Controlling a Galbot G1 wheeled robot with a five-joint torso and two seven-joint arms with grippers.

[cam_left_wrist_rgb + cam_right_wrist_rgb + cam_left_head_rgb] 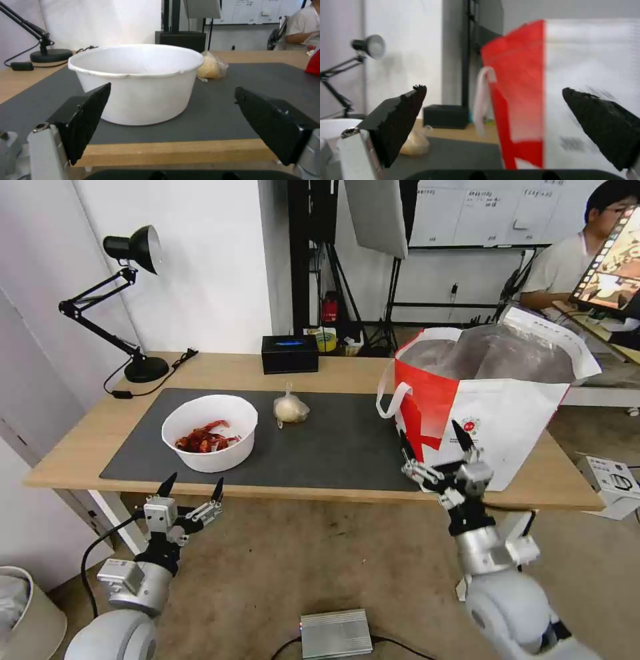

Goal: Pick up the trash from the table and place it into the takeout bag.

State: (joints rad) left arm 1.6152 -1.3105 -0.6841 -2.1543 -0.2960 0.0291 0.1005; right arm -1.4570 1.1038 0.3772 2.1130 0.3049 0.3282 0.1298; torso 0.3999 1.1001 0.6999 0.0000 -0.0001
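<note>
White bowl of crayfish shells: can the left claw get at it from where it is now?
Probably yes: the open left claw sits just off the table edge facing the bowl, nothing between.

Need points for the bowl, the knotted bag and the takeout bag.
bowl point(220, 457): head view, on its outer front wall.
knotted bag point(291, 409): head view, on the pale lump inside.
takeout bag point(527, 413): head view, on its white front panel.

A black desk lamp point(127, 300) stands well left of the left fingers point(167, 485). A black box point(289, 354) sits far beyond them. A silver box point(335, 633) lies on the floor below.
</note>
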